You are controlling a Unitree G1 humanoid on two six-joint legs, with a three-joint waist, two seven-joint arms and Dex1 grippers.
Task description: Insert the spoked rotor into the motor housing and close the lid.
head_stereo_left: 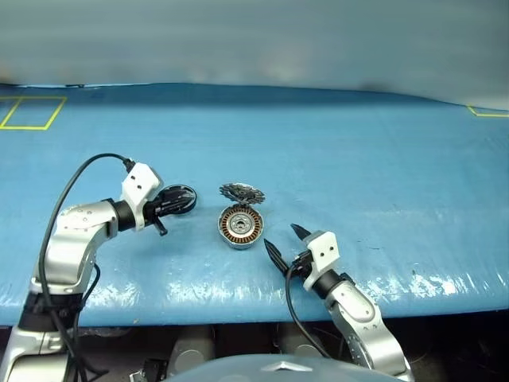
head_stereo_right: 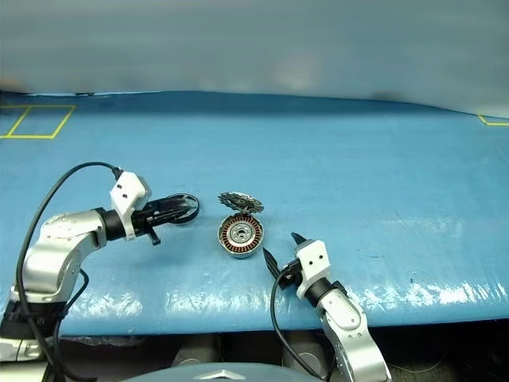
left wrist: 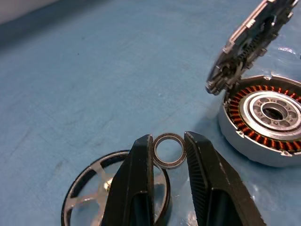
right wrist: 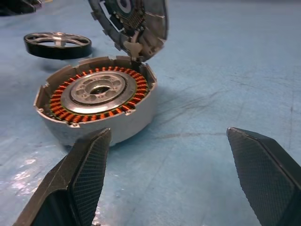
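The right hand (head_stereo_left: 285, 243), fingers spread wide, sits nearest on the blue counter (head_stereo_left: 382, 159). At its 11 o'clock lies the motor housing (head_stereo_left: 240, 226), lid (head_stereo_left: 242, 192) raised behind. At the housing's 9 o'clock, the left hand (left wrist: 169, 150) pinches a small ring (left wrist: 169, 150) above the spoked rotor (head_stereo_left: 176, 198).

From my left wrist camera, the left tool's fingers (left wrist: 136, 188) cover part of the spoked rotor (left wrist: 87, 188), and the frame's edge cuts off the rest. The lid (left wrist: 249, 42) and motor housing (left wrist: 268, 117) run off the edge too.
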